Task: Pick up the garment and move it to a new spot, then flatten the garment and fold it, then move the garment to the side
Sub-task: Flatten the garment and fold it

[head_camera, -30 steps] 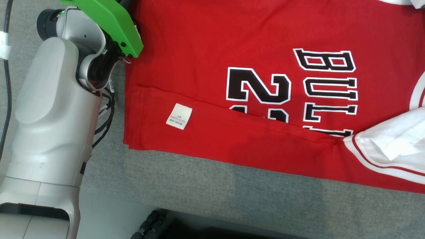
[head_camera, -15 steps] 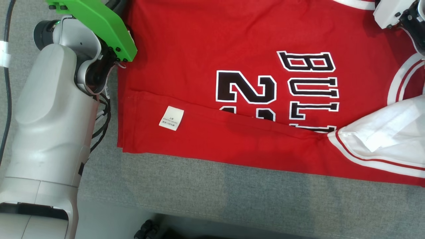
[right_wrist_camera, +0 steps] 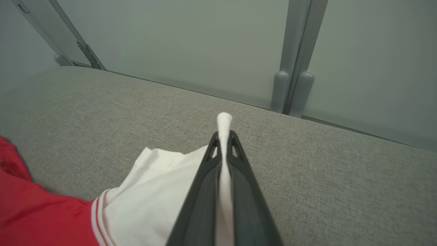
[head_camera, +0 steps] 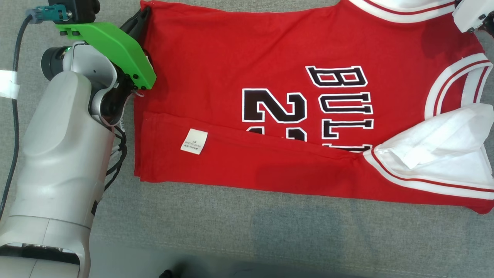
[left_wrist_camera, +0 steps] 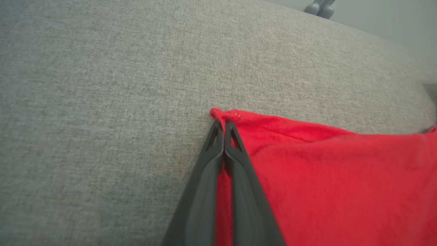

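Observation:
The garment is a red jersey with black lettering and white sleeves, spread on the grey cushion. Its near edge is folded over, with a white care label facing up. My left gripper is shut on the garment's far left hem corner. The left wrist view shows that left gripper pinching the red cloth. My right gripper is shut on a white sleeve, and a tip of white cloth sticks out past the fingertips. Its pale wrist housing sits at the far right corner.
A grey fabric cushion carries everything, with bare room in front of the garment up to the near edge. A black cable and a white tape strip lie at the left. Grey wall panels and metal posts stand behind the far edge.
The whole head picture has shifted, so the camera moved. The garment's far edge, my left fingers and the right wrist housing have come into view. The left arm stays beside the hem.

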Motion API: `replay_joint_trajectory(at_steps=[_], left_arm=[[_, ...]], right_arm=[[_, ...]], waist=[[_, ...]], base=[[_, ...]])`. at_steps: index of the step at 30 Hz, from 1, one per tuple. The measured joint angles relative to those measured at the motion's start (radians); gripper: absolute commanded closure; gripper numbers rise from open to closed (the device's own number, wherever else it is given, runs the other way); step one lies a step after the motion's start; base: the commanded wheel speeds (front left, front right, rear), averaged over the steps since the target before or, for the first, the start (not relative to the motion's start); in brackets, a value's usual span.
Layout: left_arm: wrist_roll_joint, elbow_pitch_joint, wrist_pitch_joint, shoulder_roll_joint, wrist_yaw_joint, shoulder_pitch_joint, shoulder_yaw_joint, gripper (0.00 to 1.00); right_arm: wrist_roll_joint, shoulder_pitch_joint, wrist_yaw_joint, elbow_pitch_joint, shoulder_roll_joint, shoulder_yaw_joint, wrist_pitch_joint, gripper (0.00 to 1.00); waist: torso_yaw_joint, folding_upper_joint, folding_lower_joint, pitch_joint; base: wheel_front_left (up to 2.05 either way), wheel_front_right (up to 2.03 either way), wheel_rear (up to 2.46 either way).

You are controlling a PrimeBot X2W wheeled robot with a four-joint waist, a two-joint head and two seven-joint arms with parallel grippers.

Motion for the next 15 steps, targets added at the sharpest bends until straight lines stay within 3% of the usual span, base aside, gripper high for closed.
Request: replay_joint_trajectory(at_steps=[15], left_arm=[[-0.01, 0.014, -0.036, 0.015, 0.0, 0.016, -0.003, 1.0]], right_arm=[[0.02, 0.047, 0.01, -0.049, -0.004, 0.014, -0.038, 1.0]], waist=[[-0.009, 0.0, -0.0001, -0.045]], base=[[0.0, 0.0, 0.0]])
